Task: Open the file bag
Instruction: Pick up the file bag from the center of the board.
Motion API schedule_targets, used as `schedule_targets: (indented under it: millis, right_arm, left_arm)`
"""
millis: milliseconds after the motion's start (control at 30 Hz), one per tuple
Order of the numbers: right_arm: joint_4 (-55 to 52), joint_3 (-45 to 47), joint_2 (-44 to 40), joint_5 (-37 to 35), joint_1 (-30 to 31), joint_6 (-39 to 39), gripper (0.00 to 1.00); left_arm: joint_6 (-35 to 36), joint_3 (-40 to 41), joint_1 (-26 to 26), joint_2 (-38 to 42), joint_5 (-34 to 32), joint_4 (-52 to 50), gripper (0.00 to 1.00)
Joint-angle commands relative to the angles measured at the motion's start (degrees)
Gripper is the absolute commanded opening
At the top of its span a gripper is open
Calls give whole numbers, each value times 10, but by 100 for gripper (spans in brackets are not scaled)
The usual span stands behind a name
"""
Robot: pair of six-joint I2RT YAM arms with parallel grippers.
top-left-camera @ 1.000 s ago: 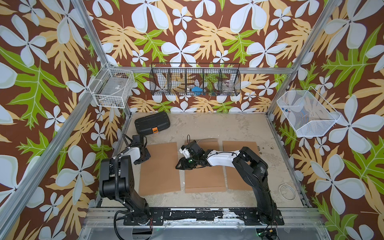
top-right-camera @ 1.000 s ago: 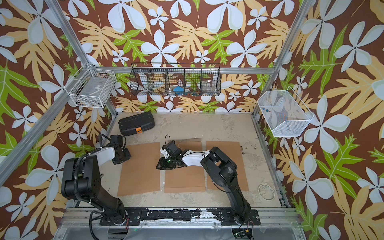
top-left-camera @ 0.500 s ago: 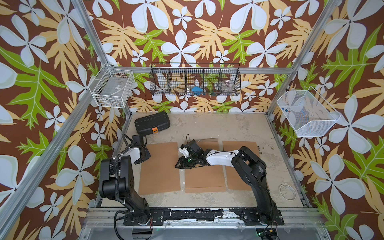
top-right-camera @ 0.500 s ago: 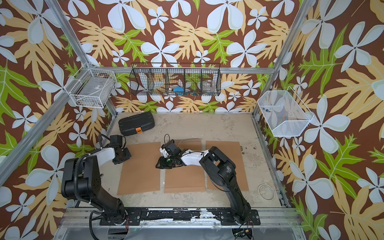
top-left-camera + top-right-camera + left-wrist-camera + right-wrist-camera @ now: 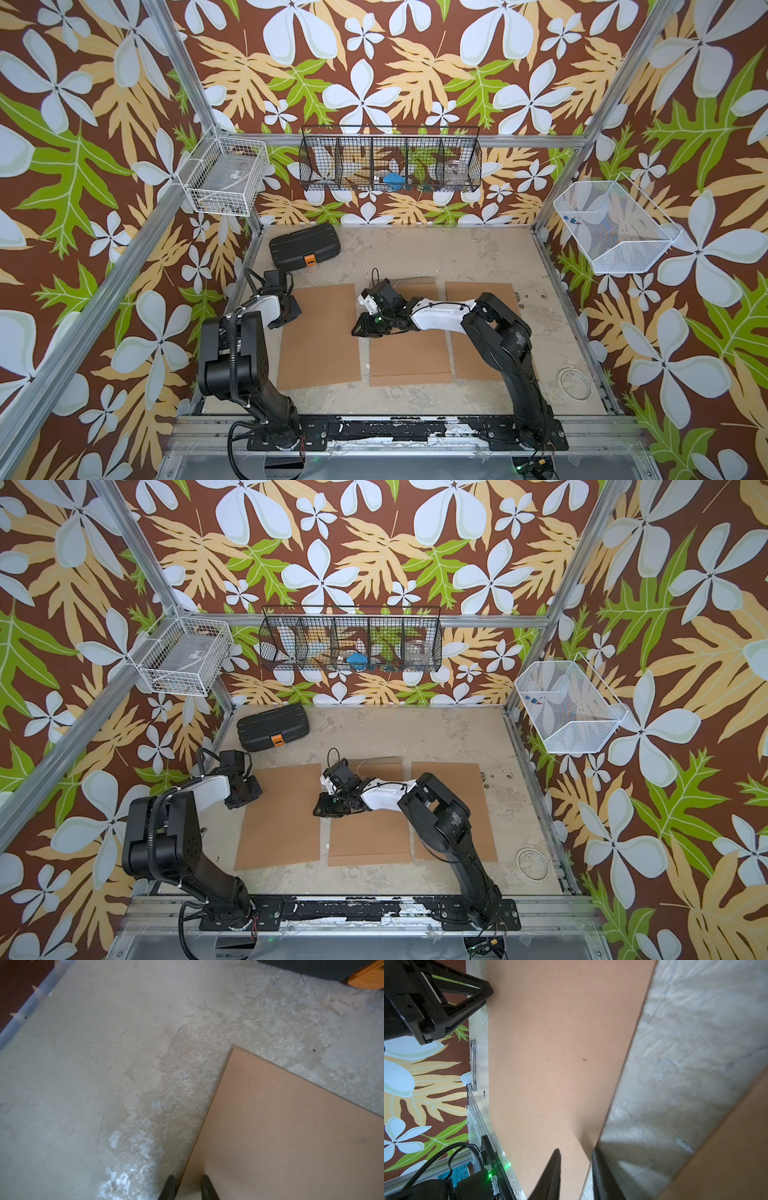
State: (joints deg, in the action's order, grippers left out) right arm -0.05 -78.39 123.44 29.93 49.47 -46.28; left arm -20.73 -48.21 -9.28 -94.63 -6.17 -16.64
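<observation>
Three flat brown file bags lie side by side on the table. My grippers are at the left file bag (image 5: 318,336) (image 5: 278,816). The left gripper (image 5: 287,321) (image 5: 188,1178) points down at its left edge near the far corner. Its fingertips stand a little apart, one on the bag (image 5: 291,1126) and one on the table. The right gripper (image 5: 358,330) (image 5: 576,1151) straddles the same bag's right edge (image 5: 560,1053) with a narrow gap between its fingers. Neither gripper holds anything. The middle bag (image 5: 409,357) and the right bag (image 5: 467,361) lie partly under my right arm.
A black tool case (image 5: 304,250) with an orange latch lies at the back left. A clear ring (image 5: 575,378) lies at the front right. A small wrench (image 5: 473,1064) lies by the left frame rail. Wire baskets (image 5: 390,160) hang on the walls.
Both arms stay where they were. The right gripper's jaws have drawn closer together over the bag's edge.
</observation>
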Motion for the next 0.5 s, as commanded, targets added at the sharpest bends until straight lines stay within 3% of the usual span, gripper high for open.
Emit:
schedule_targets:
  millis: [0, 467]
  right_arm:
    - [28, 1, -5, 1, 3, -6, 26]
    - [52, 10, -22, -1, 3, -26, 23]
  left_arm:
    - [-1, 8, 2, -10, 84, -61, 24]
    - [1, 7, 6, -12, 85, -63, 23]
